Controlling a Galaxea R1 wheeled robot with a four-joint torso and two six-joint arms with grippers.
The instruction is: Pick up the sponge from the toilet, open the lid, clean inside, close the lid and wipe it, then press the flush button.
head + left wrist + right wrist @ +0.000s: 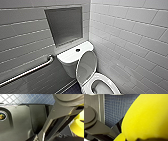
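Close before the right wrist camera, sponge (146, 116), rounded edge against blue floor tiles (114, 110); cannot tell if gripped. Farther ahead, lid (86, 66) raised against tank, toilet (67, 66) tight beside right wall (130, 37), some floor free leftward.

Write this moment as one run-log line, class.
lid: raised | toilet: bowl exposed | sponge: close up in right wrist view | flush button: uncovered
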